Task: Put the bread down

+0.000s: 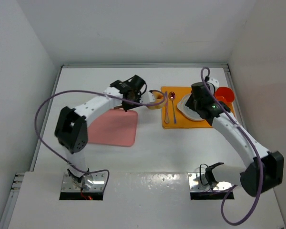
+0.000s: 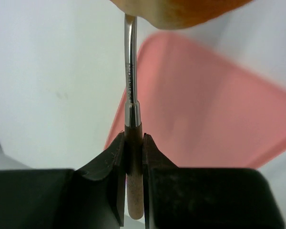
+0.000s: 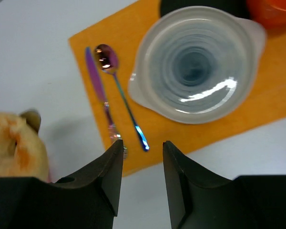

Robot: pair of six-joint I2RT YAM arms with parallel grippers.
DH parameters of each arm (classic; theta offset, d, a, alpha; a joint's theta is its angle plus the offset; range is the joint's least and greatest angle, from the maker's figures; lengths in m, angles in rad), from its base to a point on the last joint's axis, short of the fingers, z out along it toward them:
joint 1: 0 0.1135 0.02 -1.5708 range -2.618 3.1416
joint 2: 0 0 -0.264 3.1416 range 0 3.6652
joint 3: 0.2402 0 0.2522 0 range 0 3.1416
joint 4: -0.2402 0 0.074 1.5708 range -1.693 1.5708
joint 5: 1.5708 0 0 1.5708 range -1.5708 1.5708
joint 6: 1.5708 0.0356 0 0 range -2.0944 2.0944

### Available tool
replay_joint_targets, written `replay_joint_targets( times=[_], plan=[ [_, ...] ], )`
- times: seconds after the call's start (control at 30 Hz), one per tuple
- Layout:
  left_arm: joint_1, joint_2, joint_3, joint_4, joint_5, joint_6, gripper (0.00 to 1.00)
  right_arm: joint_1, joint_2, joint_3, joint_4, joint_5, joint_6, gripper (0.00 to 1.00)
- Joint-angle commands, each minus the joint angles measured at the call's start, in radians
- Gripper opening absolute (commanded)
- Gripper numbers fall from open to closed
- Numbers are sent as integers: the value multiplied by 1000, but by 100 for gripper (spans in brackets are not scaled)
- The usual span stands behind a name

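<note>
The bread (image 1: 155, 99), a golden-brown bun with cream patches, sits on the far end of a utensil (image 1: 142, 103) with a metal shaft and a wooden handle. It hovers by the left edge of the orange mat (image 1: 181, 122). My left gripper (image 1: 130, 104) is shut on the wooden handle (image 2: 133, 162); the bread (image 2: 181, 12) is blurred at the top of the left wrist view. My right gripper (image 1: 196, 102) is open and empty above the white bowl (image 1: 187, 109). In the right wrist view, the gripper (image 3: 143, 148) is open and the bread (image 3: 12, 143) is at the left edge.
A pink mat (image 1: 112, 128) lies under the left arm. On the orange mat (image 3: 257, 105) are a white handled bowl (image 3: 148, 90), an iridescent spoon (image 3: 119, 86) and knife (image 3: 97, 81), and an orange cup (image 1: 225, 95) at the right. Walls enclose the table.
</note>
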Motion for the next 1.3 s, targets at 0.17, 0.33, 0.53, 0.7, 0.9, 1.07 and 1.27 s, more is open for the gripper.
replay_joint_targets(
  times=[0.17, 0.33, 0.53, 0.7, 0.9, 1.07, 1.27],
  plan=[
    [-138, 446, 659, -138, 110, -198, 0, -162, -251, -188, -195, -25, -85, 38],
    [-236, 637, 911, -130, 18, -253, 0, -210, -351, -256, -251, -45, -103, 36],
    [-290, 729, 952, -66, -44, -331, 0, -232, -440, -323, -286, -53, -109, 34],
    [-317, 790, 974, -25, -150, -347, 0, -239, -480, -350, -311, -56, -112, 33],
    [-348, 835, 954, 30, -280, -293, 0, -256, -498, -362, -314, -55, -115, 30],
    [-389, 844, 926, 101, -409, -204, 0, -255, -500, -370, -314, -53, -117, 30],
    [-428, 833, 842, 208, -522, -72, 0, -261, -503, -373, -311, -42, -122, 30]
  ],
)
